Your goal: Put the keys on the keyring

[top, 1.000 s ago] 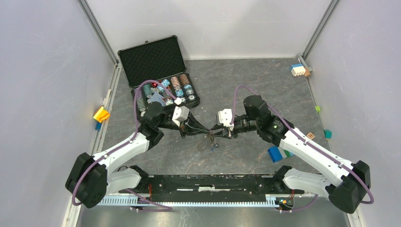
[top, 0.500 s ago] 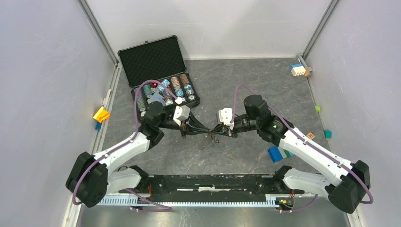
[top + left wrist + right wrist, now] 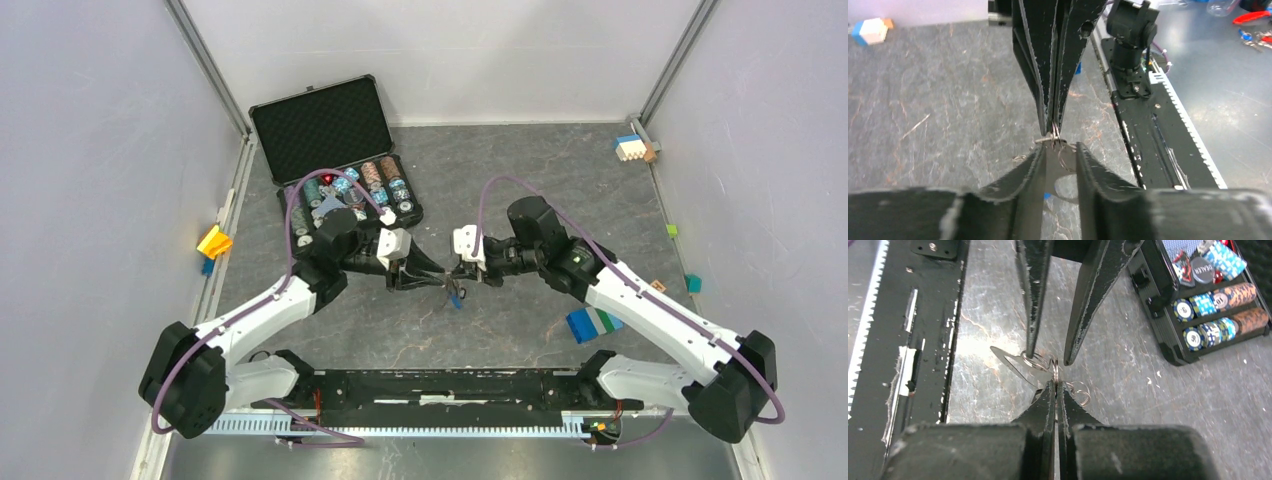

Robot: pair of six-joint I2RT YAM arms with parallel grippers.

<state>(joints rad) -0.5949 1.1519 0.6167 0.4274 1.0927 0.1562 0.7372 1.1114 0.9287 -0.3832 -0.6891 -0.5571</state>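
Right pincer (image 3: 1055, 385) clamped on the keyring (image 3: 1040, 361) (thin wire loops), left pincer (image 3: 1059, 149) narrowly parted — tips astride it.

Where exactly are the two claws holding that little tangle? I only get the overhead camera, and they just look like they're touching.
Observer: The right wrist camera shows the right gripper shut flat on a thin metal keyring, pinching it edge-on.
Operator: So is the other claw squeezing it too?
Observer: No. The left gripper is open, its fingers spread either side of the keyring, with one fingertip at a small wire coil beside it.
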